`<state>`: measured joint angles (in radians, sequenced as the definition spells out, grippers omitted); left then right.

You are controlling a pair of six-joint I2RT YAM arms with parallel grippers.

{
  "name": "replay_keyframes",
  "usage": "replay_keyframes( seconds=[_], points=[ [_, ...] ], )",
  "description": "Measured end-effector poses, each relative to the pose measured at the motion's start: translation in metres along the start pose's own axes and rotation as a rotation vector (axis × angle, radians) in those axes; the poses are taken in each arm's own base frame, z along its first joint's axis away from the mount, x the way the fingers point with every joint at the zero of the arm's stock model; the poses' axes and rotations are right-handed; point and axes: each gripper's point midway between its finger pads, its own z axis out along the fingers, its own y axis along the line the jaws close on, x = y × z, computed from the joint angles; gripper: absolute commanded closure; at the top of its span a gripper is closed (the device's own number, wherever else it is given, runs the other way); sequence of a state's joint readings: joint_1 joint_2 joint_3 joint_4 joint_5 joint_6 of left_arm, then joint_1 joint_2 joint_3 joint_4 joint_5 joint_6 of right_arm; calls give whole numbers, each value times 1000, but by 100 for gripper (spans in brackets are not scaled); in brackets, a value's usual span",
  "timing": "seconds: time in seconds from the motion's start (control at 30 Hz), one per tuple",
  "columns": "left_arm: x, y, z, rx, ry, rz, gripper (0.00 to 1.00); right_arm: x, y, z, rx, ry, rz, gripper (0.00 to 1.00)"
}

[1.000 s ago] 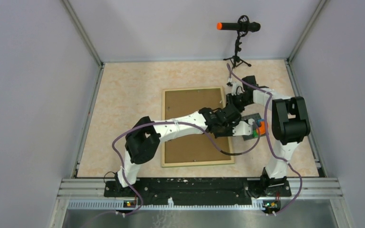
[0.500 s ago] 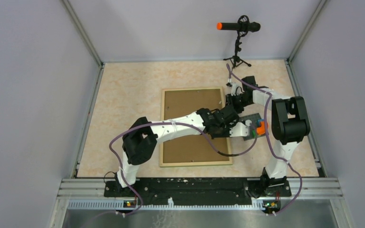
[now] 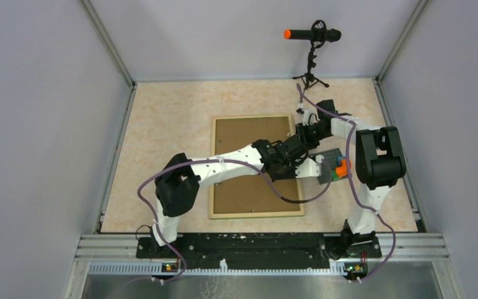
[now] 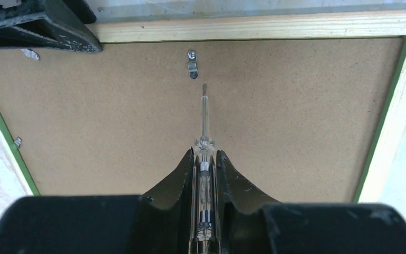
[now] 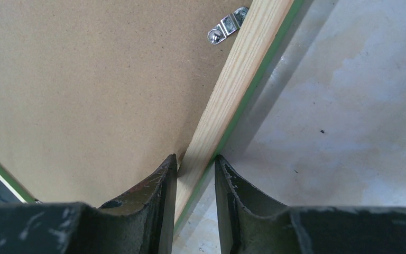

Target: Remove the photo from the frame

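Observation:
The frame (image 3: 236, 187) lies face down on the table, its brown fibreboard back (image 5: 84, 79) up. The photo is hidden beneath it. My left gripper (image 4: 205, 154) is shut on a clear-handled screwdriver (image 4: 205, 119). The blade tip hovers just short of a small metal clip (image 4: 192, 62) by the frame's right rail. In the top view the left gripper (image 3: 294, 149) hangs over the frame's right side. My right gripper (image 5: 195, 159) is shut on the frame's light wood right rail (image 5: 238, 79), one finger on the board side and one outside. Another clip (image 5: 226, 25) sits further along that rail.
A small grey baseplate with coloured bricks (image 3: 335, 167) sits just right of the frame, under the right arm. A microphone on a tripod (image 3: 311, 37) stands at the back. Grey walls enclose the table on three sides.
My left arm has drawn back to the left, carrying the screwdriver a little up and left over the board. The frame has shifted slightly left. The right gripper has stayed on the rail.

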<state>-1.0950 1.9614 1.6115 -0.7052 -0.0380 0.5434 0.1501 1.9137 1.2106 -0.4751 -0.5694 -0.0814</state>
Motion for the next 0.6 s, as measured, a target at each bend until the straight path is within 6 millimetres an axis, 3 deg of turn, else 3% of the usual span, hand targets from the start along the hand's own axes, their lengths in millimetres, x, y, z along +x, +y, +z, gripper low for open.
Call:
replay_keyframes(
  seconds=[0.1,0.2,0.43,0.6],
  points=[
    [1,6,-7,10,-25,-43,100,0,0,0,-2,0,0,72],
    [3,26,-19,-4,-73,-118,100,0,1,0,-7,0,0,73],
    [21,102,-46,-109,-202,-334,100,4,6,2,-49,-3,9,74],
    [30,132,-50,-168,-248,-428,100,12,17,3,-112,13,37,69]
  ],
)
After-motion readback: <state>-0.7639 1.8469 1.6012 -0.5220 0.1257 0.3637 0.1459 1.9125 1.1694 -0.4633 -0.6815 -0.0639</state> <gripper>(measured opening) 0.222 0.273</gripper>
